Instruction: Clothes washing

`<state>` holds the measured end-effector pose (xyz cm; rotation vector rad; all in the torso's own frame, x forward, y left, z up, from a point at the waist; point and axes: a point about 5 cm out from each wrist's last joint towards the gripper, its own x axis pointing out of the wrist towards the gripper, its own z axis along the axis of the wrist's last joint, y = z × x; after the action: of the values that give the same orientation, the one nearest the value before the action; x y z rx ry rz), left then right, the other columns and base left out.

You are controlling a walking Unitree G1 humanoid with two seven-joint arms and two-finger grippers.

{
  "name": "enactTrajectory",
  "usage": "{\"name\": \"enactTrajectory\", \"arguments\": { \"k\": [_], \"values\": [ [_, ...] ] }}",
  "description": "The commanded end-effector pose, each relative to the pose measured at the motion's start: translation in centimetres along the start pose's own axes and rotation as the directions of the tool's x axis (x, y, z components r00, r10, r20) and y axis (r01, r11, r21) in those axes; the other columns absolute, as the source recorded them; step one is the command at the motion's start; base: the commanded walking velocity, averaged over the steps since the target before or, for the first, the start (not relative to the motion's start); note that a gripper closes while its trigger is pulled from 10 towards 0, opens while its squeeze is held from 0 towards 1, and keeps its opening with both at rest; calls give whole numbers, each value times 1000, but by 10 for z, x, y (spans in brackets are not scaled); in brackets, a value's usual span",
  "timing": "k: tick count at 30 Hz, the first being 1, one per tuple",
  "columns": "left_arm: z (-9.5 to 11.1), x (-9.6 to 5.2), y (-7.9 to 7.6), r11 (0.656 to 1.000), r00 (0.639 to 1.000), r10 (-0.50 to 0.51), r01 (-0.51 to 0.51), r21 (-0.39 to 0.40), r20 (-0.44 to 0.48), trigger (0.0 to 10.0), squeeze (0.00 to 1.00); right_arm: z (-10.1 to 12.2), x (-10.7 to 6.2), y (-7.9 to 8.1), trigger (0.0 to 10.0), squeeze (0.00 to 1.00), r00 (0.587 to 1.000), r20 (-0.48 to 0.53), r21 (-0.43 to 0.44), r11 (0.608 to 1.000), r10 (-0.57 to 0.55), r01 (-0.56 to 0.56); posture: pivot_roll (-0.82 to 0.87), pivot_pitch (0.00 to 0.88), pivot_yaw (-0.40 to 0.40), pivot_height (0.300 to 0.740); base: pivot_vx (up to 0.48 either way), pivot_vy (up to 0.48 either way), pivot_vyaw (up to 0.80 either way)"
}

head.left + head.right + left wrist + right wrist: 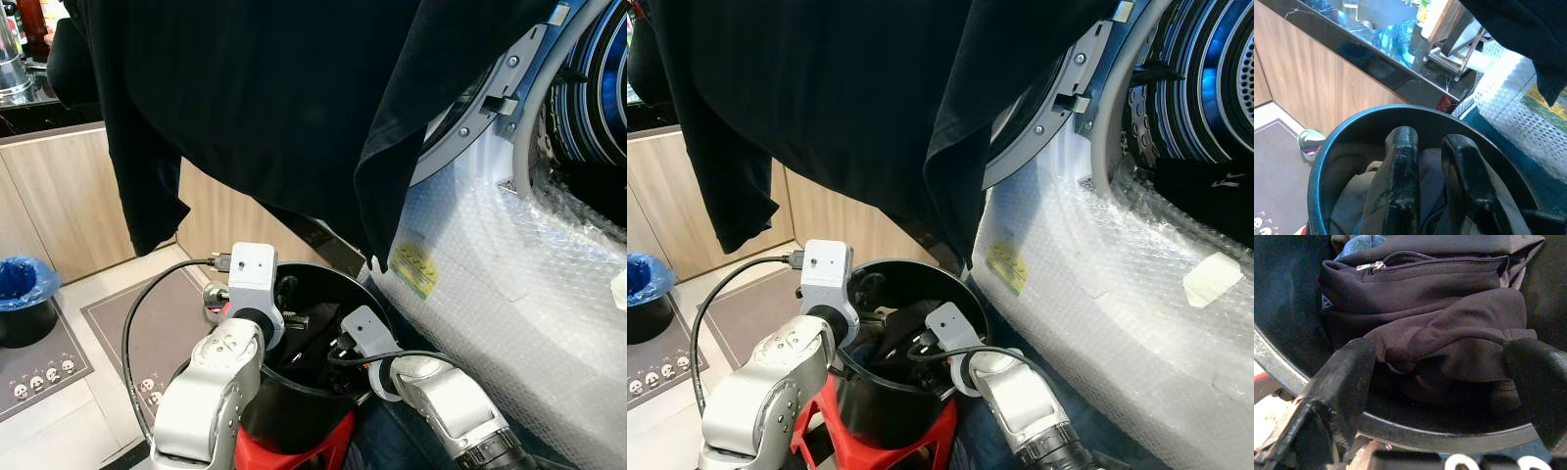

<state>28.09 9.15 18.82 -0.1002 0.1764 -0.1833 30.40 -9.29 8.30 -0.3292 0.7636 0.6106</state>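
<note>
Nearest, both arms reach down into a black bucket (257, 411) that sits on a red stand (294, 452) just in front of the robot. The left claw (1431, 196) has its two fingers side by side with a narrow gap, dipped among the clothes (1425, 328) inside the bucket; cloth lies between and around the fingers, but I cannot tell whether they are pinching it. The right claw (1440, 382) is spread wide, one finger at each side of a dark bunched garment, with a zipped dark piece (1435, 264) and a bit of blue fabric just beyond it. It grips nothing yet.

So the bucket still holds several garments, and these remain to be lifted out.

Farther off and higher, a large black shirt (265, 108) hangs across the upper part of the head views, its hem drooping just above the bucket. What holds it up cannot be seen.

To the right stands the washer (1136, 313), its front wrapped in bubble film, door open, and the blue-lit drum (1205, 88) in sight. I can make out a black garment with a small white logo inside the drum.

On the far left are wooden cabinets (59, 196) under a dark worktop (1352, 44).

By my judgement the loading is at an early stage: one garment is in the drum, others still wait in the bucket, and shutting the door and starting the wash lie ahead.
</note>
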Motion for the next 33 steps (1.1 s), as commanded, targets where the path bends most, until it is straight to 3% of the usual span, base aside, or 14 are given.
{"name": "enactTrajectory", "arguments": {
  "k": [1, 2, 4, 5, 7, 19, 23, 26, 33],
  "values": [
    [-2, -3, -6, 1000, 1000, -19, 18, -20, -12, 10000, 0, -5, 0, -3, 10000, 0, 999, -34, -1, 1000, -14, 14, 88, 89, -193, 740, 0, 0, 0],
    [-2, -3, -6, 1000, 1000, -19, 18, -20, -12, 10000, 0, -5, 0, -3, 10000, 0, 999, -34, -1, 1000, -14, 14, 88, 89, -193, 740, 0, 0, 0],
    [-4, -9, -4, 999, 1000, 7, -8, -34, -24, 10000, 0, 27, 14, 22, 10000, 0, 992, 104, 143, 988, -78, 62, 129, 135, -206, 740, 0, 0, 0],
    [-4, -9, -4, 999, 1000, 7, -8, -34, -24, 10000, 0, 27, 14, 22, 10000, 0, 992, 104, 143, 988, -78, 62, 129, 135, -206, 740, 0, 0, 0],
    [-5, -13, -4, 999, 999, 20, -21, -44, -31, 10000, 0, 45, 19, 38, 10000, 0, 982, 160, 226, 972, -103, 65, 128, 134, -208, 740, 0, 0, 0],
    [-4, -15, -4, 999, 999, 23, -25, -46, -33, 10000, 0, 51, 20, 41, 10000, 0, 976, 177, 252, 964, -128, 80, 129, 135, -207, 740, 0, 0, 0],
    [-4, -16, -4, 999, 999, 24, -25, -46, -33, 10000, 0, 51, 20, 41, 10000, 0, 976, 177, 254, 964, -130, 82, 129, 135, -207, 740, 0, 0, 0],
    [-6, -16, -6, 998, 999, 15, -17, -53, -40, 10000, 0, 49, 21, 22, 10000, 0, 953, 104, 263, 932, -283, 248, 114, 142, -202, 740, 0, 0, 0],
    [-8, -17, -9, 998, 999, 7, -10, -57, -51, 10000, 0, 35, 21, 1, 10000, 0, 912, 16, 229, 889, -410, 395, 109, 145, -201, 740, 0, 0, 0]
  ]
}}
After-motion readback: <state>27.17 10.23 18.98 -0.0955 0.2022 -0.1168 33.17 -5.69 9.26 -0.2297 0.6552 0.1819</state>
